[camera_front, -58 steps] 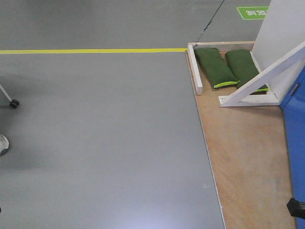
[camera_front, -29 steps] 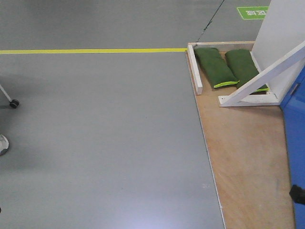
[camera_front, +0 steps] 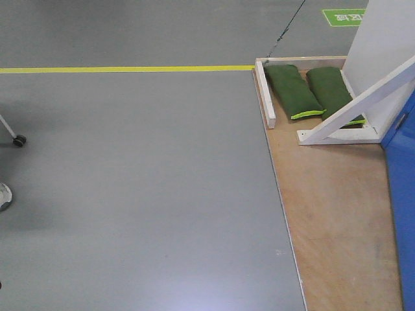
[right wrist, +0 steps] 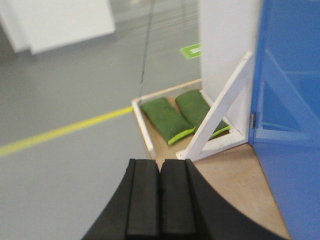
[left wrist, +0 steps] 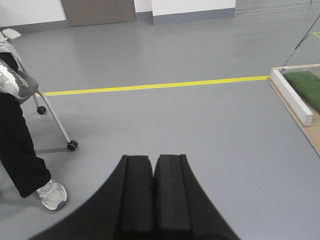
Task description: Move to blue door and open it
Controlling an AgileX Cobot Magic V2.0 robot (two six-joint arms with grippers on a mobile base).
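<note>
The blue door point(camera_front: 403, 194) shows as a glossy blue panel along the right edge of the front view, standing on a wooden platform point(camera_front: 337, 214). It fills the right side of the right wrist view point(right wrist: 290, 100); its handle is out of view. My right gripper point(right wrist: 160, 162) is shut and empty, held over the platform's near corner, left of the door. My left gripper point(left wrist: 153, 159) is shut and empty above the grey floor, far from the door. Neither gripper shows in the front view.
A white wall panel point(camera_front: 382, 45) with a diagonal brace point(camera_front: 353, 110) stands left of the door, with two green sandbags point(camera_front: 311, 91) at its foot. A yellow floor line point(camera_front: 123, 69) crosses the floor. A seated person point(left wrist: 15, 150) and wheeled chair point(left wrist: 55, 120) are at far left.
The dark gripper part at the front view's lower right edge has slipped out of view to the right. The rest of the scene has barely shifted.
</note>
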